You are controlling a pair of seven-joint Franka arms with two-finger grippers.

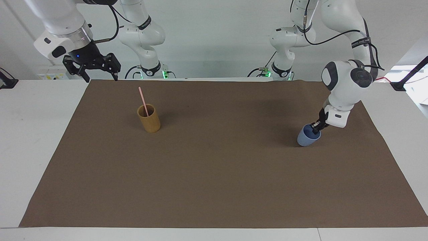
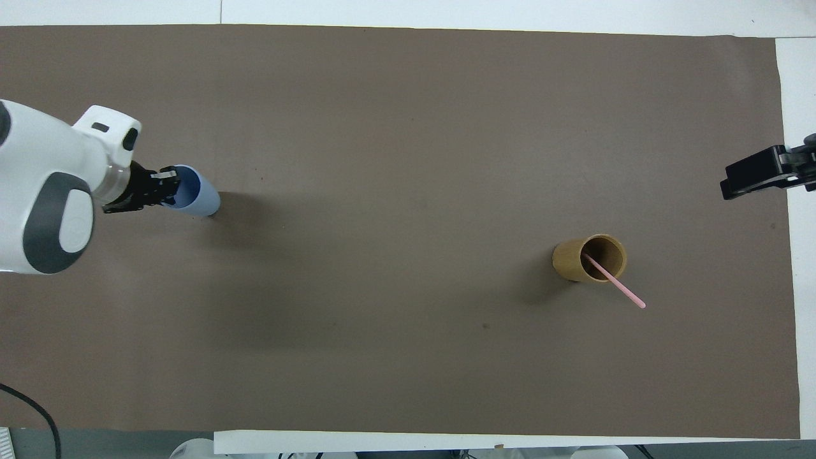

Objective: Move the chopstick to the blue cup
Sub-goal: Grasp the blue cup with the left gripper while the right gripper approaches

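Bench (image 1: 40, 110) with a big brown mat (image 1: 214, 174) covering most of it. Tan holder (image 1: 148, 118) stands on the mat toward the right arm's end. Blue cup (image 1: 306, 138) toward the left arm's end, upright, open end up. Chopstick (image 1: 143, 100) sits in the tan holder, lower end inside, upper part sticking out and leaning toward the robots; not in the blue cup yet.

Left hand (image 1: 316, 127) is down at the blue cup's rim, fingers clamped together on the cup wall, one inside the mouth, one outside (cup stays upright in the grip). Right hand (image 1: 97, 71) hangs over the mat's edge by the robots, fingers apart, holding nothing, waiting.

Handling guess: chopstick is light, stiff, thin and probably smooth, so it can slip or swivel in a pinch. Best hold looks like the exposed upper part above the holder rim, pinched across the stick, then pulled out along its lean. Cup is light plastic, easy to tip or skid; a rim pinch steadies it.
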